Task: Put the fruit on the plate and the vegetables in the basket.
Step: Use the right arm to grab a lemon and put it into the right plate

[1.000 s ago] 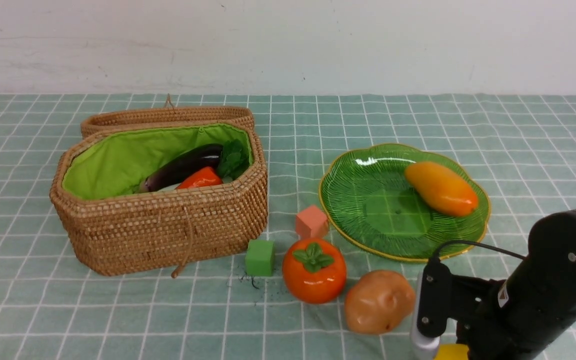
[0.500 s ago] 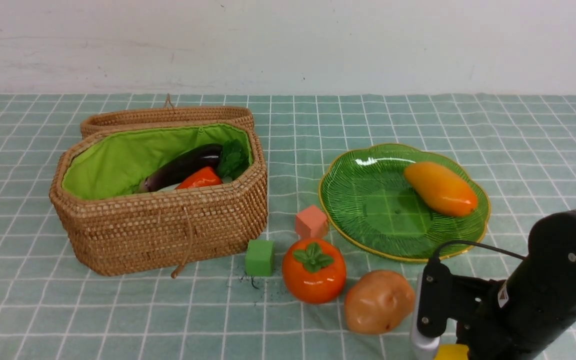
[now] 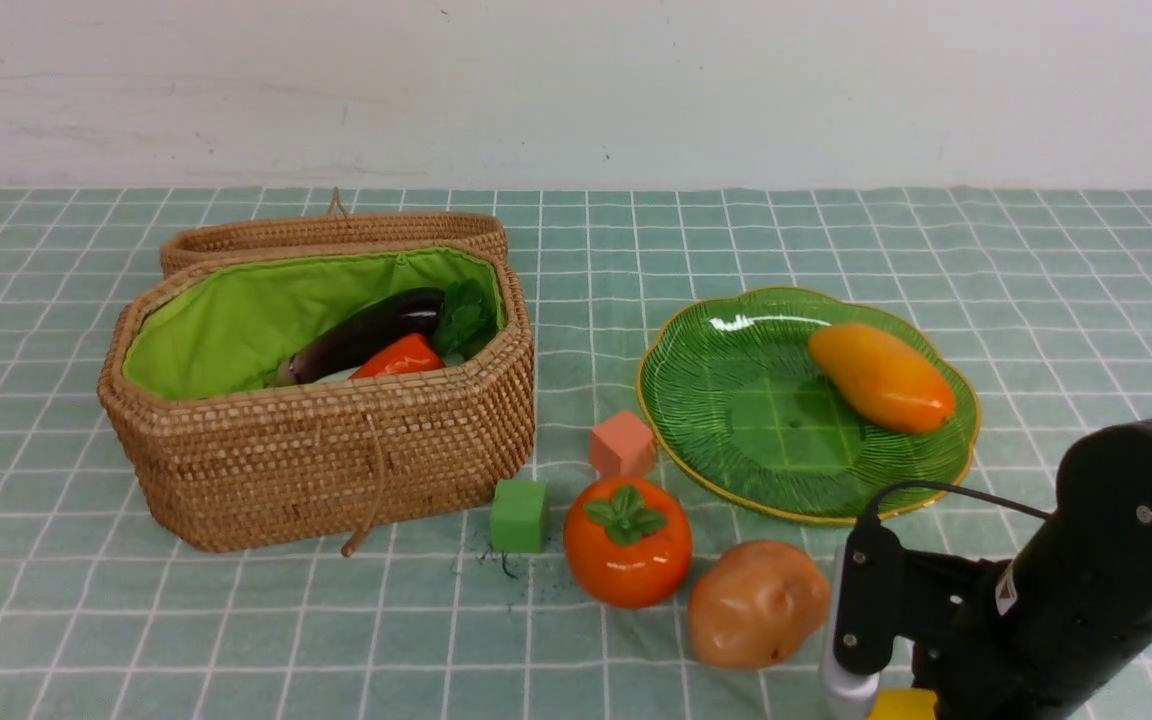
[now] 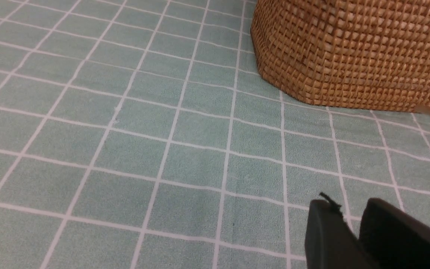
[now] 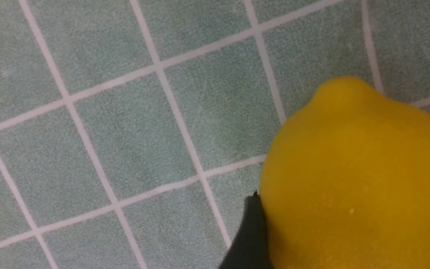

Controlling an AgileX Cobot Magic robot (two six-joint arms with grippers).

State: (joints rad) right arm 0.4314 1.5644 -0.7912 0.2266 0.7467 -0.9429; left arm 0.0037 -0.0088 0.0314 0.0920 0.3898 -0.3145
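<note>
The left pincer [image 4: 355, 228] hovers low over the checked desk [image 3: 1036, 260]. Its two dark fingers [image 4: 327, 235] stand close together with nothing between them; whether they touch cannot be told. The wicker basket [image 4: 349, 56] sits just ahead of this pincer and off to one side, lid open behind it. Inside, against the green lining, lie the eggplant [image 3: 366, 335], the red pepper and some green leaves [image 3: 466, 315].

Well to the left of the right pincer [image 3: 881, 695], a green cube [image 3: 520, 515] rests by the basket's corner, with a salmon cube [image 3: 622, 443] a little farther on. Nearer this pincer is the persimmon [image 3: 628, 545], and the potato [image 3: 758, 603] lies just beside the pincer on its left. Both are on the desk.

Beyond the right pincer lies the plate [image 3: 736, 400], carrying only the mango [image 3: 882, 377] on its far right part.

The right pincer grips the lemon [image 5: 357, 179], one dark finger [image 5: 250, 231] pressed against its side, low over the desk at the near edge.
</note>
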